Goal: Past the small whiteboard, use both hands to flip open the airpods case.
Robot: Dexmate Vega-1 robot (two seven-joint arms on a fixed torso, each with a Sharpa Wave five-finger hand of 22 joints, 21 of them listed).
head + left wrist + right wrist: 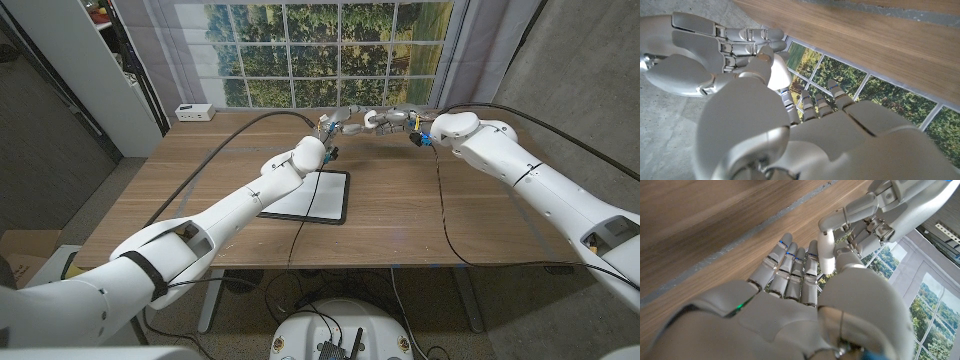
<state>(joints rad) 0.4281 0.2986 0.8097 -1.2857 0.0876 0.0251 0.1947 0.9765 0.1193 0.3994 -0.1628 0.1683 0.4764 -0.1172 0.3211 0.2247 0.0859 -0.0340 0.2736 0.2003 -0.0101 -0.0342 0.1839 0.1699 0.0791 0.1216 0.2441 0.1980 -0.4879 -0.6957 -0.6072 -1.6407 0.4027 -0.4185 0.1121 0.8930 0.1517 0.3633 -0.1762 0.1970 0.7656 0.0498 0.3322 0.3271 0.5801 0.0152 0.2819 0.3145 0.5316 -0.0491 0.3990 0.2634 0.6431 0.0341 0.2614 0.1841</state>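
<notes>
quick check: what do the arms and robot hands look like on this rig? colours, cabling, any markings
Both arms are glossy white rounded shells; a black band rings the left arm. Black cables trail from each wrist across the table. The left robot hand and right robot hand are grey-and-white segmented metal and plastic. The right arm has blue at the wrist.

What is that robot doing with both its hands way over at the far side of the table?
Its left hand and right hand meet past the small whiteboard, near the table's far edge. Between them they hold a small white airpods case, fingers of both hands closing around it. Whether its lid is open yet is hard to tell.
</notes>
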